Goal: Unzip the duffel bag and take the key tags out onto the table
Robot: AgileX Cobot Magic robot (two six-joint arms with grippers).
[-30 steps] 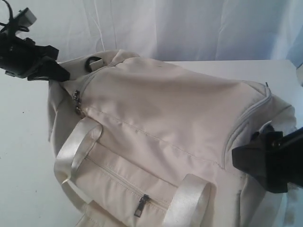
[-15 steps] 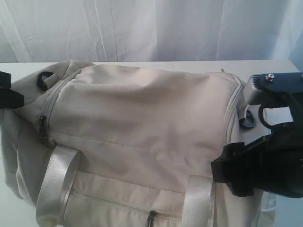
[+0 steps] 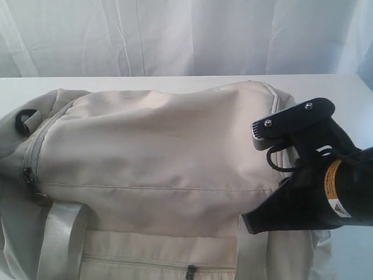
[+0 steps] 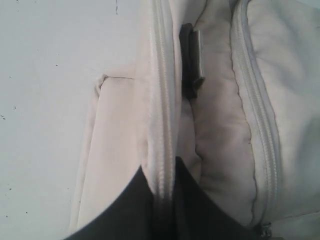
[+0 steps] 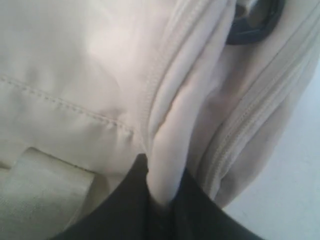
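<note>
The cream duffel bag [image 3: 157, 146] lies across the white table [image 3: 349, 93] with its main zipper closed; metal zipper pulls [image 3: 28, 175] sit at its left end. My right gripper [image 3: 250, 224] is at the bag's right end, shut on a raised fold of cream fabric [image 5: 167, 165] beside a zipper seam. My left gripper [image 4: 162, 187] is outside the exterior view; its wrist view shows it shut on a ridge of bag fabric carrying a zipper line [image 4: 161, 100]. The key tags are hidden.
A black D-ring [image 3: 23, 119] sits at the bag's left end, another [image 5: 255, 25] near my right gripper. A pale webbing strap [image 3: 58, 239] and a front pocket zipper pull [image 3: 190, 271] lie near the front edge. White curtain [image 3: 175, 35] hangs behind the table.
The bag has shifted left in the exterior view and the left gripper has moved out of that view, still shut on the bag. My right arm has come in over the bag's right end and shut on a fabric fold.
</note>
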